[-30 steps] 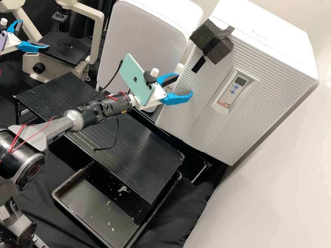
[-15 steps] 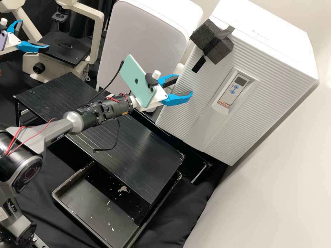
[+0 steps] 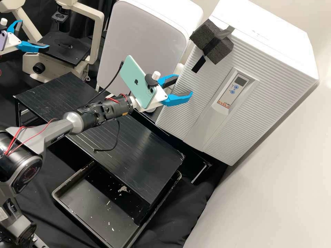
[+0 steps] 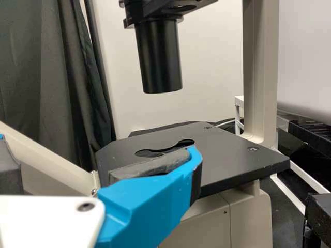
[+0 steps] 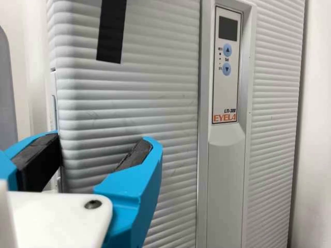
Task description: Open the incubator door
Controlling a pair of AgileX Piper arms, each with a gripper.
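The left tool, fingers parted wide and gripping nothing, is at the near edge of the microscope stage. The right tool, fingers also well parted and gripping nothing, is at the side edge of the closed incubator door; contact cannot be determined. Open room separates its arm from the black platform below.

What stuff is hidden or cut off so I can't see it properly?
- Inside the incubator: its shut door hides it, high view.
- Whether the right gripper touches the door's edge: one black pad covers that spot, right wrist view.
- The mint phone's screen: turned away, high view.
- The microscope's top: cut off by the high view's upper edge.
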